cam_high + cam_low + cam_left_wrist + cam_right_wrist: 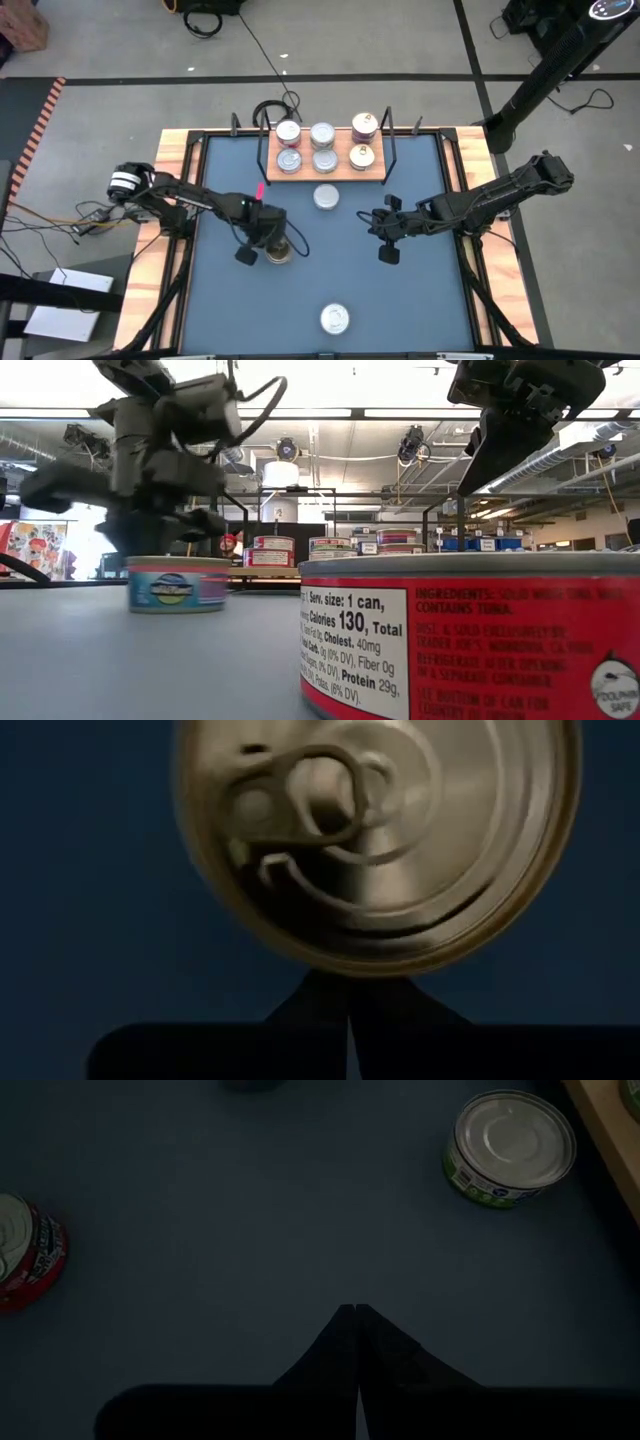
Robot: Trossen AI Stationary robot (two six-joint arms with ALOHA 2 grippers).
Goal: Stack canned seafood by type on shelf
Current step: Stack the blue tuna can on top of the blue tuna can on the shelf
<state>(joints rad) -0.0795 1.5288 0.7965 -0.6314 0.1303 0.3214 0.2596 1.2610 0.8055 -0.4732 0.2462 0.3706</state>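
Landmark: the light wooden shelf board with thin black wire uprights (330, 172), at the far edge of the blue worktop (420, 290).
On the shelf: six short round tins with shiny lids, in three pairs; the rightmost pair looks gold-lidded (whether any sit on top of another cannot be told from above).
Loose tins: a silver-lidded tin with a green-and-white side label (326, 197) lies just in front of the shelf; a gold-lidded tin with a pull ring and pale blue side label (278, 252) sits farther out, toward the left arm's side; a silver-lidded tin with a red label (334, 319) is well apart from the shelf, at the near edge.
Left tool (270, 243): down beside the gold-lidded tin, fingers clenched together, tips at the lid's rim in the wrist view; nothing grasped.
Right tool (384, 225): hovers over bare worktop in front of the shelf's right end, also clenched and empty.
Step in hand: pushing the gold-lidded tin toward the right arm, as I judge it; three tins are not yet shelved.
Next move calls for: spreading the left fingers wider than the tin, dropping them around its side wall, closing, then carrying it to the shelf's gold-lidded pair (if the type matches).
Watch for: shut fingers pressing on the side only push the tin.
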